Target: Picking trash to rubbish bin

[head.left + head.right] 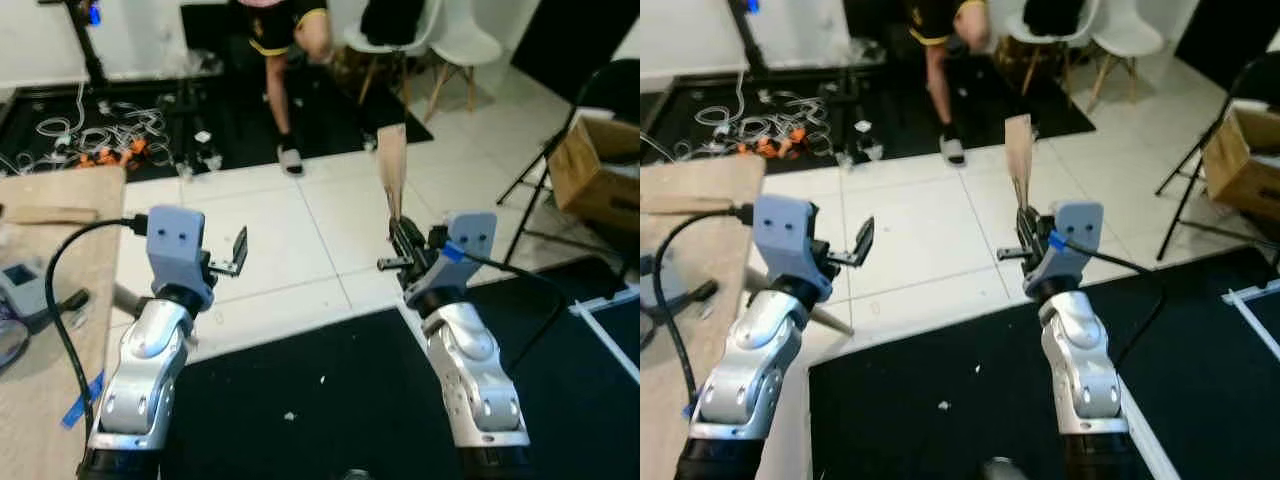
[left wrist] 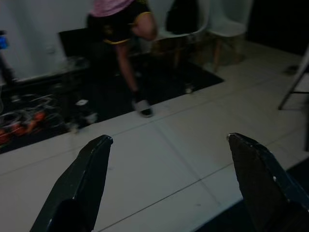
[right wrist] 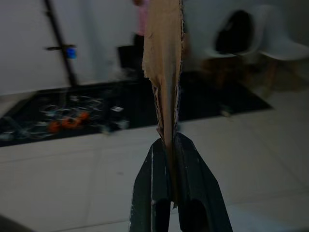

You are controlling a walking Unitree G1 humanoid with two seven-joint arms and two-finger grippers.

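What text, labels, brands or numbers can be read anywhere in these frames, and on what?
None can be read.
The torn cardboard strip held in the right gripper is blank on the side in view.
The cardboard box by the folding stand shows no print.
The grey device on the table has a blue patch, too blurred to read.

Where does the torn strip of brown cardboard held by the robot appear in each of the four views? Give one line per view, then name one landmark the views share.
Left eye view: cardboard strip, right of centre, rising from the right gripper.
Right eye view: just right of centre, above that gripper.
Left wrist view: not in it.
Right wrist view: upright in the middle, pinched between the fingers.
Shared landmark: the white chairs.
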